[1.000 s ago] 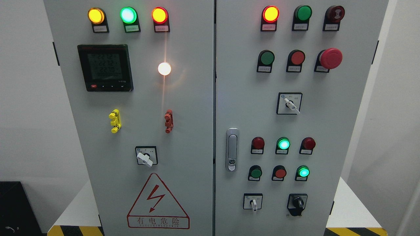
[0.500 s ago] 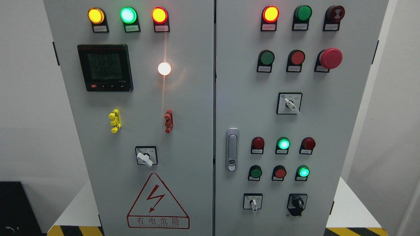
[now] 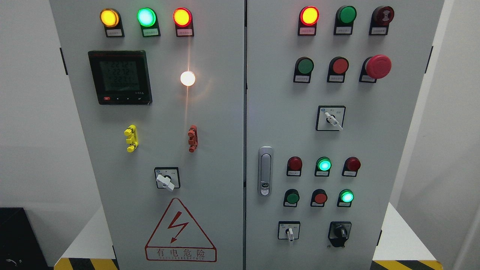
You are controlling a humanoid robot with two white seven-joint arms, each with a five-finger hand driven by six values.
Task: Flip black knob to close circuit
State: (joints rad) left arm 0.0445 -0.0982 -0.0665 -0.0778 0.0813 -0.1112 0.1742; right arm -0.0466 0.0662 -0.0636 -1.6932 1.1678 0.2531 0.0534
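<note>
A grey two-door electrical cabinet (image 3: 225, 112) fills the head view, and neither of the robot's hands is in view, so whether their fingers are spread or curled cannot be told.

The black knob (image 3: 340, 231) sits on the right door, low and well to the right of the silver door handle (image 3: 265, 171). It is mounted on a black plate, and nothing touches it. To the right of the handle and just left of the black knob is a small white selector switch (image 3: 289, 231) with its lever pointing down. Above these, still to the right of the handle, are two rows of three round lamps and buttons; a green lamp (image 3: 324, 164) in the upper row and another green lamp (image 3: 347, 196) in the lower row are lit. Higher up and to the right of the handle is a red mushroom stop button (image 3: 378, 66).

On the left door, left of the handle, are a black digital meter (image 3: 120, 77), a white rotary switch (image 3: 166, 180) and a red triangular warning sign (image 3: 180, 232).
</note>
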